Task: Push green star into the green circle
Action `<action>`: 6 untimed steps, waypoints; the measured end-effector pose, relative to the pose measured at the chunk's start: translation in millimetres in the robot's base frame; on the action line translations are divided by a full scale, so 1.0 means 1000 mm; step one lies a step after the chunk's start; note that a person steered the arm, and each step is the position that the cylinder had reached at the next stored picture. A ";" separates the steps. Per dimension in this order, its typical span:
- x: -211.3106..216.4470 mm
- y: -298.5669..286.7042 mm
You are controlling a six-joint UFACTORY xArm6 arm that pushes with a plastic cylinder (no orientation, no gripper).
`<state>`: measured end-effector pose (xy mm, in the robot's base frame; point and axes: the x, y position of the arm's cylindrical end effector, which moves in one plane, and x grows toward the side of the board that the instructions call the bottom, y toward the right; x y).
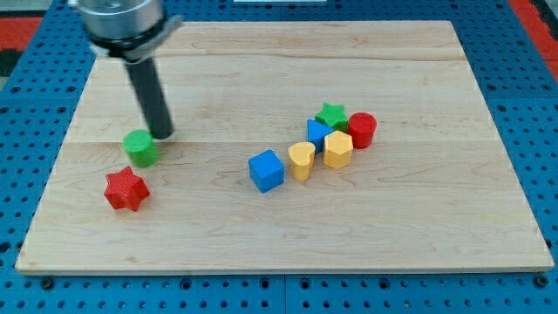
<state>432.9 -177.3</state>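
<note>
The green star lies right of the board's centre, at the top of a cluster of blocks. The green circle, a short green cylinder, stands at the view's left. My tip rests just above and to the right of the green circle, close to it or touching it. The tip is far to the left of the green star.
A red star lies below the green circle. Around the green star are a red cylinder, a small blue block, a yellow hexagon, a yellow heart and a blue cube. The wooden board sits on a blue pegboard.
</note>
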 end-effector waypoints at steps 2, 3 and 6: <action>-0.002 0.017; -0.073 0.090; -0.035 0.283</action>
<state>397.6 105.8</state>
